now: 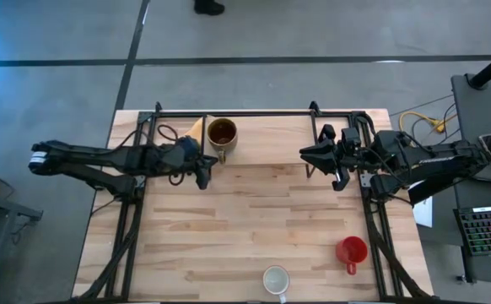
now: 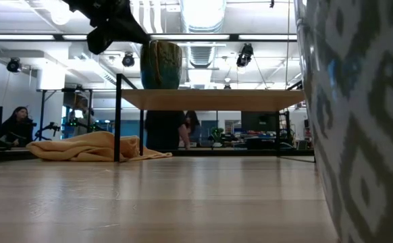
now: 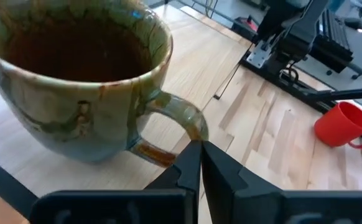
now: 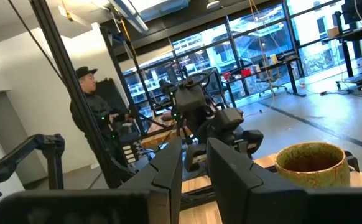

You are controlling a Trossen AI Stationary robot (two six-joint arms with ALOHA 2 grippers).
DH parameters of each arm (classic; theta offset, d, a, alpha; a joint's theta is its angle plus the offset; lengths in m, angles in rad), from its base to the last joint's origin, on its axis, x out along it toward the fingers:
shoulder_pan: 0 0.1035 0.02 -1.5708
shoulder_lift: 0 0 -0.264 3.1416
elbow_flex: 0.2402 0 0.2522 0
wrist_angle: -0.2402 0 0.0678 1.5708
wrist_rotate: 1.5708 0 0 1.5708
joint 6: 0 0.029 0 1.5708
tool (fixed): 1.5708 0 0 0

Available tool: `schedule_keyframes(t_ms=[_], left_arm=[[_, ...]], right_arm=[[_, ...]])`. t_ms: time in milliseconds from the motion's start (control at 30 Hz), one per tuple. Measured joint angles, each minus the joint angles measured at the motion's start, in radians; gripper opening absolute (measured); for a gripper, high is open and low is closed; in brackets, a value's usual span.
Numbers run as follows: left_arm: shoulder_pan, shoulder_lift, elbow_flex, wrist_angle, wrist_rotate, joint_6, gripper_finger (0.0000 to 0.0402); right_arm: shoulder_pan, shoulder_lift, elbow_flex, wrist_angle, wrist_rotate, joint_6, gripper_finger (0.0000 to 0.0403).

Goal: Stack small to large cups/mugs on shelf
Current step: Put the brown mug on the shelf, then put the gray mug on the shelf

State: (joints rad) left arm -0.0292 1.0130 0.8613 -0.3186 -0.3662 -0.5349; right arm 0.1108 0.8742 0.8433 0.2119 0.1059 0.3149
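The brownish-olive mug (image 1: 222,133) stands on the shelf (image 2: 250,99) near its left end, handle toward the left gripper (image 3: 199,163), whose fingers are pinched together just short of the handle, holding nothing. The right gripper (image 1: 337,160) waits slightly parted, farther off. The white mug (image 1: 276,279) and red mug (image 1: 352,251) sit at the table's near edge.

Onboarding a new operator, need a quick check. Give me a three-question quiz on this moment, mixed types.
1. True or false: the red ceramic mug stands on the small light-wood shelf.
2. Which mug stands on that shelf? A: the white handled mug. B: the brownish-olive glazed mug. C: none.
3. Fill in: ___ mugs stand on the large wooden tabletop.
Key: 1 false, it stands on the tabletop. 2 B. 3 two, the red and the white.
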Motion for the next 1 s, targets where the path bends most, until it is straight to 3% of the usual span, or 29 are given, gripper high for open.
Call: schedule_keyframes(t_ms=[233,367,433,567,767,867,1000], left_arm=[[-0.023,-0.094,0.016,-0.178,0.022,0.026,0.0000],[-0.045,-0.198,0.015,-0.132,0.252,0.064,0.0000],[-0.052,-0.248,0.012,-0.047,0.327,0.038,0.0000],[-0.078,-0.357,-0.050,0.157,0.325,-0.014,0.0000],[-0.181,-0.452,-0.331,0.569,0.390,-0.202,0.0000],[-0.254,-0.462,-0.447,0.772,0.389,-0.218,0.0000],[-0.341,-0.459,-0.510,0.790,0.393,-0.141,0.0000]], right_arm=[[0.000,0.000,0.000,0.000,0.000,0.007,0.0073],[0.000,0.000,0.000,0.000,0.000,0.038,0.0069],[0.000,-0.001,0.000,0.002,0.000,0.048,0.0066],[0.000,-0.001,0.000,0.002,0.008,0.029,0.0064],[0.000,0.005,0.000,0.000,0.007,0.033,0.0063],[0.000,0.005,0.000,-0.003,0.001,0.033,0.0063],[0.000,0.005,0.000,-0.030,0.000,0.033,0.0063]])
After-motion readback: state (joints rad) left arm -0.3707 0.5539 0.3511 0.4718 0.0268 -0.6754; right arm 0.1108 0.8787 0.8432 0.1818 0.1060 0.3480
